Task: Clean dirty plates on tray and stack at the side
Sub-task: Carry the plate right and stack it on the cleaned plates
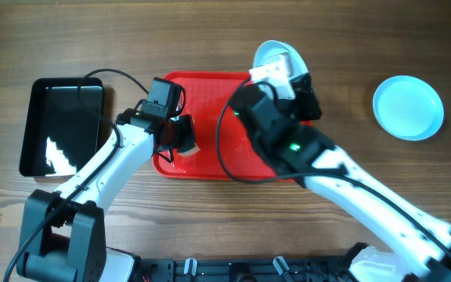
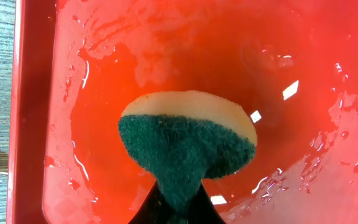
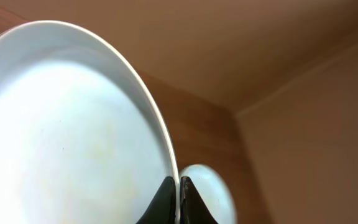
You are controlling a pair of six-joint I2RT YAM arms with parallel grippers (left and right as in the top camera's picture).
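**2 arms, 1 sponge, 1 plate held over a wet red tray**

2 robot arms reach in over a wooden table [image 1: 351,31]. The left gripper [image 2: 178,208] is closed tight on a sponge [image 2: 188,140]. It pinches the dark green scouring side, and the yellow layer faces away from the fingers. The sponge sits over the left part of the red tray [image 1: 210,86], near its left rim; whether it touches the floor cannot be told. The red tray lies mid-table, and its floor shines with a film of water and scattered drops.

The right gripper [image 3: 179,198] is clamped on the thin rim of a plate [image 1: 276,56], holding it tilted up on edge above the tray's far right corner. The plate is round and shallow, pale blue at the rim and whitish toward the centre, with a faint yellowish tinge in the right wrist view. A 2nd plate [image 1: 408,107], the same pale blue, lies flat on the wood well to the right of the red tray. A glossy black tray [image 1: 61,125] rests on the table's left side.
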